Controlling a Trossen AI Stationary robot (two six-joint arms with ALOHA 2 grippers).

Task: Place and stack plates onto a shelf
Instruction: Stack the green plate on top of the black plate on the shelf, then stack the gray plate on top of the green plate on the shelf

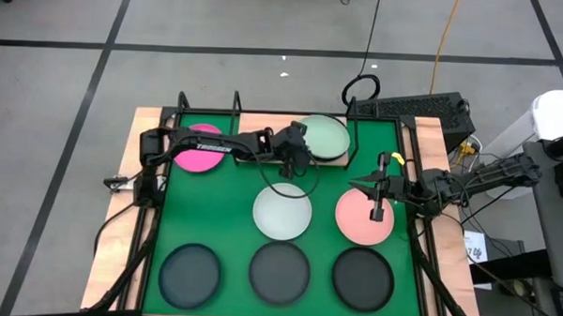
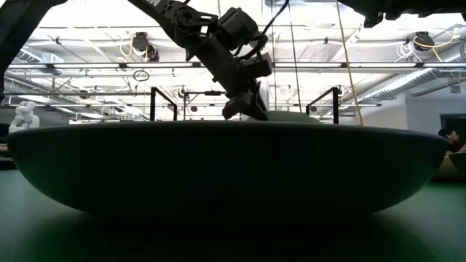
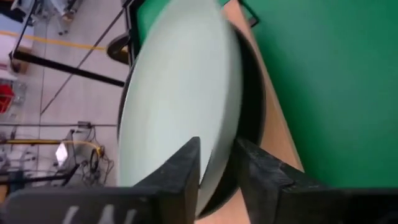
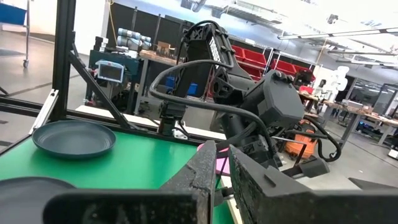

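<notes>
My left gripper (image 1: pixel 301 151) reaches over the mat's far middle and is letting go of the pale green plate (image 1: pixel 323 137). That plate sits over a dark plate (image 3: pixel 252 93) on the light-wood shelf (image 3: pixel 278 134). The hot pink plate (image 1: pixel 199 148) lies to the left, partly under the left arm. On the green mat lie the white plate (image 1: pixel 281 212) and the salmon plate (image 1: pixel 365 217), with three dark plates (image 1: pixel 279 271) in the near row. My right gripper (image 1: pixel 379 201) hovers over the salmon plate, fingers close together, holding nothing. My left gripper is opening around the pale green plate's rim (image 3: pixel 219 163) on its near-left side, one finger (image 3: pixel 183 171) over the plate's upper face and the other (image 3: pixel 261 177) below it. The fingers slant down from the table's left. The plate lies over the dark plate; whether they touch I cannot tell.
Black frame posts (image 1: pixel 236 102) stand along the far edge behind the shelf, and rails run down both sides of the mat (image 1: pixel 233 208). In the low view a dark plate (image 2: pixel 226 167) fills the foreground. Bare mat shows between the plates.
</notes>
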